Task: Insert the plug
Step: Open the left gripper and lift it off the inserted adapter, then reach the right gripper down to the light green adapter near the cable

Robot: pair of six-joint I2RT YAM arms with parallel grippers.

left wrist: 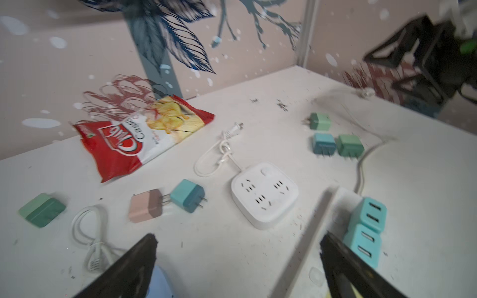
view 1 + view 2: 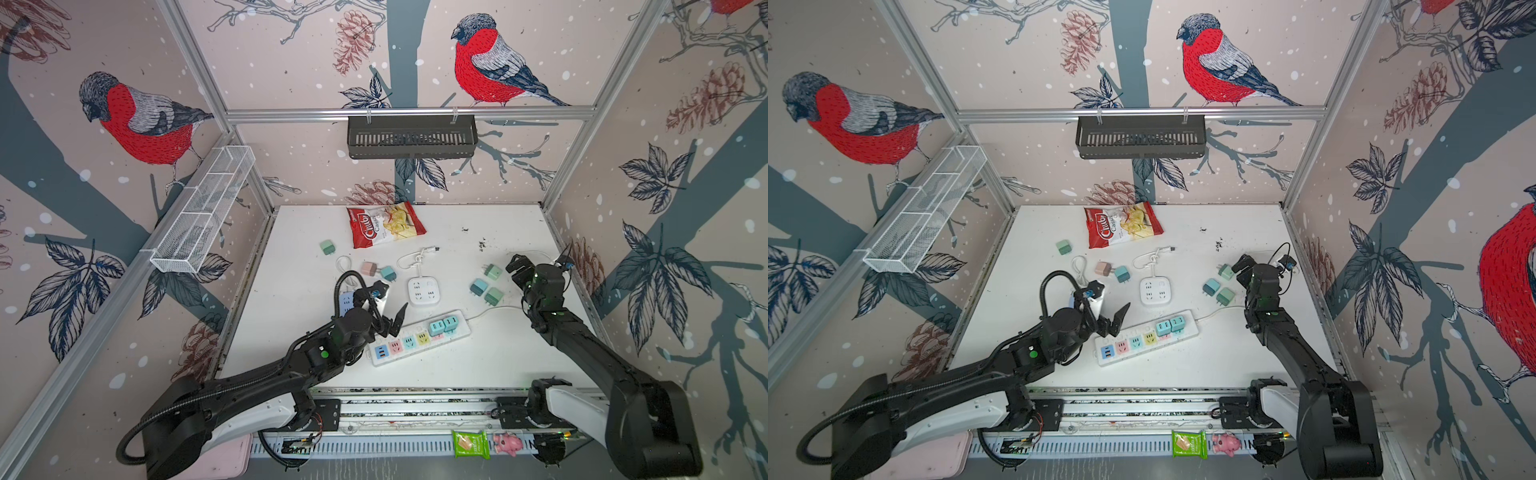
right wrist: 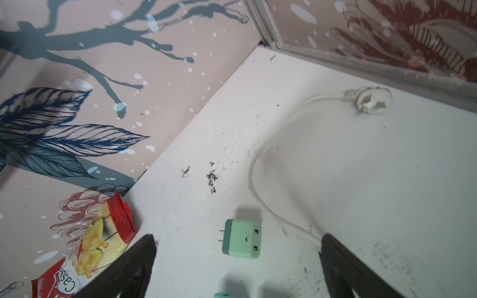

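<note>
The left tool [image 2: 392, 311] and the right tool [image 2: 515, 268] are both wide open and empty. The left one is just beside two teal plugs [image 2: 444, 325] seated in the power strip [image 2: 409, 343]. Pulling away carelessly may tilt them. The right one hangs above a loose green plug [image 3: 242, 238].

White power strip [image 2: 419, 343], pastel sockets; two teal plugs [image 2: 436, 328]; red-white chip bag [image 2: 384, 226]; pink walls [image 2: 291, 62], red-bird print.

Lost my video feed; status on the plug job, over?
Open and empty: left gripper, right gripper. Two teal plugs seated in strip; green plug loose by right gripper. Free sockets unblocked.
</note>
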